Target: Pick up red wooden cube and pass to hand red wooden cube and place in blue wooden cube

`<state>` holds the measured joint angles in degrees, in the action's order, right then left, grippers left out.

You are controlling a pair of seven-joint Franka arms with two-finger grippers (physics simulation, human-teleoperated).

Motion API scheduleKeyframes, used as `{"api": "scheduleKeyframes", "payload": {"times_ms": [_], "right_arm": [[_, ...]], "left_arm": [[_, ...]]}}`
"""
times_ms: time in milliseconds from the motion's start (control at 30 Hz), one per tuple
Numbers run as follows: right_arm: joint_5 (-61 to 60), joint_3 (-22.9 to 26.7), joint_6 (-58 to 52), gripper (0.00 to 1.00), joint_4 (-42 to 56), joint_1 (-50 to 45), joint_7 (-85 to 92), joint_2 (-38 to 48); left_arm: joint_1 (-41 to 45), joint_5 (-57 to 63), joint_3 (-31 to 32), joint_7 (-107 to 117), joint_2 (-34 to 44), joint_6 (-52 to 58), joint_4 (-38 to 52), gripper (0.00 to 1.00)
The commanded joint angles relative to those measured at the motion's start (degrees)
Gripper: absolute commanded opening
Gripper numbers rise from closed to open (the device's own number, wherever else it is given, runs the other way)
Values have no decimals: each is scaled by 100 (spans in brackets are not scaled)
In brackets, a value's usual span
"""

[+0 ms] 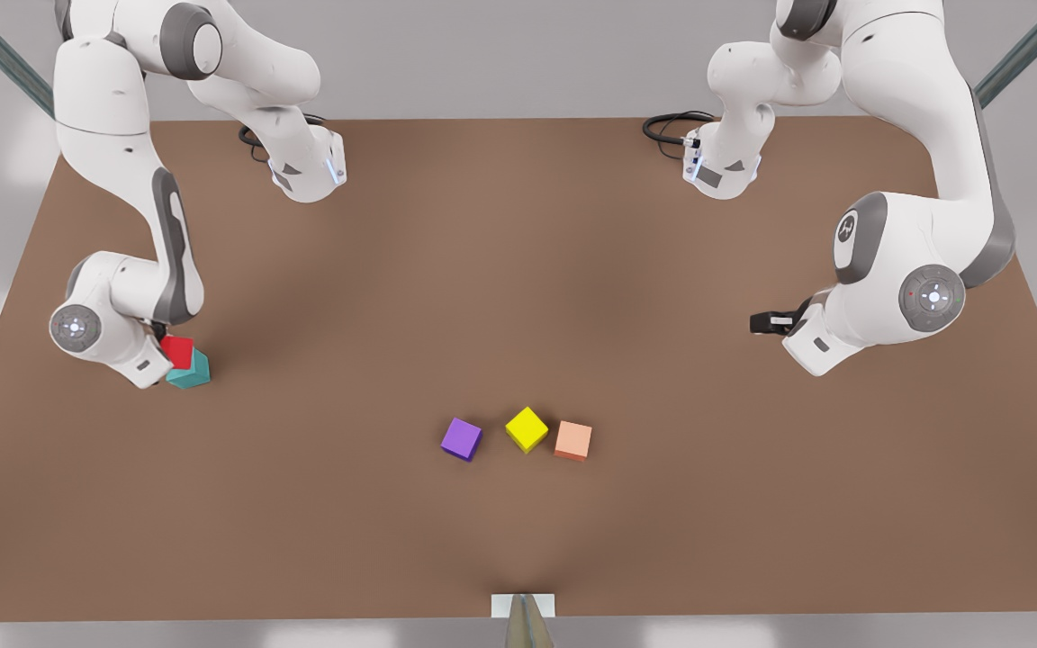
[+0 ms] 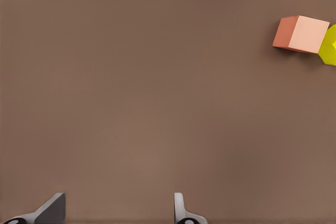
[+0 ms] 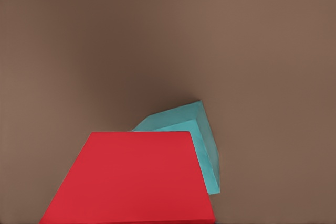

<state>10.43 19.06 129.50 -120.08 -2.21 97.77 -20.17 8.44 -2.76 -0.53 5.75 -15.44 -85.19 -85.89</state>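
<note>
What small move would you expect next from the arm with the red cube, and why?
Probably a slight sideways nudge to centre it, then a gentle lowering. The red wooden cube at the right gripper is over the blue wooden cube but covers only part of it, so it looks off-centre. The left gripper waits far across the table, jaws open.

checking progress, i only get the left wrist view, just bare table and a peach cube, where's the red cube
observer: the red wooden cube is at the front view's left, by the right gripper, overlapping the top of the blue wooden cube.
operator: and where's my gripper from there
observer: the left gripper waits open at the front view's right, far from both cubes.
</note>
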Motion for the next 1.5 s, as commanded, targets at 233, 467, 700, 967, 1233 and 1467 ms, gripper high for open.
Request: {"api": "scheduleKeyframes", "payload": {"times_ms": [233,467,700,967,1233,1467], "right_arm": [[-199,2,225,100,-24,36,-91,-40],[-234,-7,119,100,-24,18,-126,48],[-340,-42,-970,100,117,-43,-100,540],[-2897,-104,-3537,100,3430,-992,-8262,-997],[-1166,-69,-4197,100,3035,-1581,-9715,1340],[-920,-1756,-4188,100,3606,115,-9759,866]], "left_arm": [[0,21,0,-65,6,3,3,100],[9,13,0,-30,6,3,11,100],[9,21,0,-21,-38,3,29,100],[18,21,0,-21,-38,12,29,100],[9,21,0,-47,-38,12,38,100],[9,21,0,-65,-38,12,38,100]]}}
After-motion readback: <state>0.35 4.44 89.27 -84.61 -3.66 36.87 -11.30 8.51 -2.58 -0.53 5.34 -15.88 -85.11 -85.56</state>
